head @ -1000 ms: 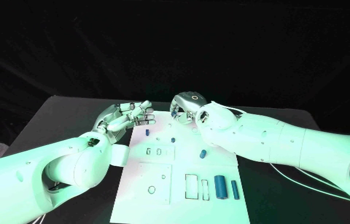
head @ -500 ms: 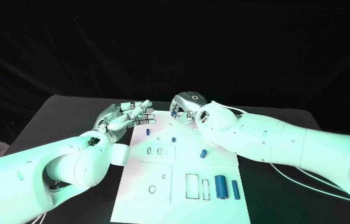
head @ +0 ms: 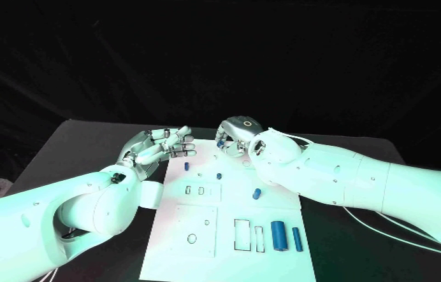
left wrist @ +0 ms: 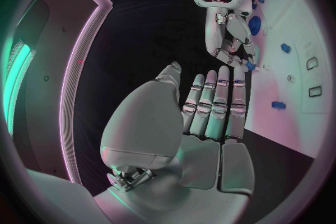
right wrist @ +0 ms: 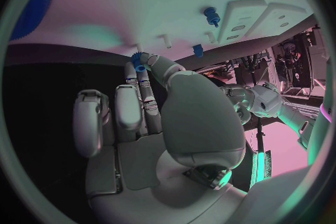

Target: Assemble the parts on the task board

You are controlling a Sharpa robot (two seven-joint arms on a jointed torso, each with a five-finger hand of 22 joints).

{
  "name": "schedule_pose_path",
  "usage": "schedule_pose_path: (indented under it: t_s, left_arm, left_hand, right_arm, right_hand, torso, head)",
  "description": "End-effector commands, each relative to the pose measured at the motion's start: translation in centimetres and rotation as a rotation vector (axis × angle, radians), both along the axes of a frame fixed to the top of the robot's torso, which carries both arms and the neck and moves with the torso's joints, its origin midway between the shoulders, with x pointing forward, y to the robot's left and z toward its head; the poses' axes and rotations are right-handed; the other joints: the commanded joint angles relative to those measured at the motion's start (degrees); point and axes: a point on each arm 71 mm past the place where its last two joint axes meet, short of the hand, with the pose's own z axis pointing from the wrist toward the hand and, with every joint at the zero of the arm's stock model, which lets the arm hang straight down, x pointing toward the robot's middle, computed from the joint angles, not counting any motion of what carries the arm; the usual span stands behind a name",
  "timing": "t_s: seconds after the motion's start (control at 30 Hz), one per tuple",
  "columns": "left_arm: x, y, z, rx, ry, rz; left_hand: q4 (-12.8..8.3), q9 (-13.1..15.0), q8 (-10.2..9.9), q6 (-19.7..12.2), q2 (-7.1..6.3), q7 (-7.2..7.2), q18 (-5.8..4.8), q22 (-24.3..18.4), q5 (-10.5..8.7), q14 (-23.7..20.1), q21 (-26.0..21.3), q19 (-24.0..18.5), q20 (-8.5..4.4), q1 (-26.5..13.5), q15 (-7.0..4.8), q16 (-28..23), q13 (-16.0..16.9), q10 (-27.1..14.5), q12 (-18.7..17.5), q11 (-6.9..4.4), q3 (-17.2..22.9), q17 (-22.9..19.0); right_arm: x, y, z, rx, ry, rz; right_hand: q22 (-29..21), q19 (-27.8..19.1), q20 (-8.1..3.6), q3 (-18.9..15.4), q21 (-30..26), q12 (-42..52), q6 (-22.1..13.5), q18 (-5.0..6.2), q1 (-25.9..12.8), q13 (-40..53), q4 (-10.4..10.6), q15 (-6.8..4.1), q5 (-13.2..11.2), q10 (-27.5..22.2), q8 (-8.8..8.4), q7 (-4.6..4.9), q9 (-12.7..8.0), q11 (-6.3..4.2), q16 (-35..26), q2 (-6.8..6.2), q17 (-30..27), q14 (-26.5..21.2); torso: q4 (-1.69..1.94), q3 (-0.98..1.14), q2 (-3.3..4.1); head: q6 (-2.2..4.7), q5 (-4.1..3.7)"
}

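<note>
Head view: black table (head: 83,143), white task board (head: 225,231); left fingers (head: 176,143) spread, empty; right fingers (right wrist: 142,67) pinch, prob., blue part (right wrist: 137,60).

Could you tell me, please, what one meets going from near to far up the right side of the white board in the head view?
The two long blue cylinders lying side by side, then the short blue piece, then the right hand at the far edge, pinching a small blue part.
</note>
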Motion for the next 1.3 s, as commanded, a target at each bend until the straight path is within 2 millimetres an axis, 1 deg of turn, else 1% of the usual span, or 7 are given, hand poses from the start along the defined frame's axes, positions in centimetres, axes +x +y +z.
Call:
schedule_pose_path:
  t_s: [0.03,0.2,0.33,0.77,1.3]
  left_arm:
    - [-0.02,-0.17,0.17,-0.009,-0.006,-0.017]
    - [-0.03,-0.17,0.17,-0.009,-0.005,-0.018]
    - [-0.03,-0.19,0.17,-0.009,-0.004,-0.019]
    - [0.00,-0.05,0.16,-0.007,-0.002,-0.017]
    - [0.02,0.01,0.16,-0.007,-0.002,-0.016]
  left_hand:
    - [-0.23,-0.09,-0.17,0.24,-0.11,0.07,0.64,0.05,-0.23,-0.02,0.37,0.28,0.09,0.49,0.04,-0.31,-0.09,0.04,-0.20,0.18,-0.25,0.09]
    - [-0.23,-0.09,-0.17,0.24,-0.11,0.07,0.64,0.05,-0.23,-0.02,0.37,0.28,0.09,0.49,0.04,-0.31,-0.09,0.04,-0.20,0.18,-0.25,0.09]
    - [-0.24,-0.09,-0.20,0.24,-0.09,0.07,0.63,0.05,-0.24,-0.02,0.39,0.25,0.09,0.52,0.05,-0.35,-0.09,0.03,-0.25,0.18,-0.25,0.10]
    - [-0.24,-0.09,-0.24,0.22,-0.08,0.08,0.63,0.06,-0.24,-0.05,0.40,0.22,0.09,0.54,0.06,-0.40,-0.10,0.00,-0.31,0.20,-0.25,0.10]
    - [-0.24,-0.09,-0.24,0.22,-0.08,0.08,0.63,0.06,-0.24,-0.05,0.40,0.22,0.09,0.54,0.06,-0.40,-0.10,0.00,-0.31,0.20,-0.25,0.10]
  right_arm:
    - [-0.08,0.00,-0.68,-0.030,0.026,0.000]
    - [-0.06,0.03,-0.67,-0.029,0.024,-0.001]
    - [-0.13,0.08,-0.65,-0.027,0.023,0.003]
    - [-0.20,-0.06,-0.60,-0.023,0.018,0.003]
    - [-0.34,-0.17,-0.49,-0.016,0.008,0.004]
  right_hand:
    - [2.60,0.14,0.21,0.32,0.32,0.12,-0.48,-1.15,-0.44,1.76,0.12,0.39,0.14,0.02,-0.44,0.13,0.10,-0.66,0.29,-0.02,0.07,1.73]
    - [2.63,0.07,0.36,0.47,0.32,-0.34,-0.98,-1.14,-0.68,1.62,0.27,0.57,0.08,-0.66,-0.77,0.33,0.16,-0.43,0.38,-0.18,0.01,1.64]
    - [2.63,0.07,0.36,0.47,0.32,-0.34,-0.99,-1.14,-0.69,1.62,0.28,0.57,0.08,-0.67,-0.77,0.33,0.16,-0.42,0.38,-0.18,0.01,1.64]
    - [2.72,0.11,0.39,0.49,0.37,-0.39,-1.02,-1.16,-0.72,1.61,0.30,0.60,0.07,-0.73,-0.80,0.36,0.19,-0.39,0.46,-0.20,0.09,1.64]
    - [2.92,0.23,0.42,0.48,0.48,-0.43,-1.01,-1.20,-0.81,1.60,0.35,0.63,0.03,-0.76,-0.80,0.37,0.23,-0.36,0.56,-0.26,0.18,1.64]
  torso:
    - [0.03,-0.03,0.02]
    - [0.01,-0.05,0.05]
    - [0.07,-0.03,0.05]
    - [0.03,-0.03,0.08]
    - [0.08,-0.04,0.12]
  head:
    - [0.03,-0.01]
    - [0.08,-0.03]
    - [0.03,-0.07]
    - [0.03,0.08]
    - [0.08,0.12]
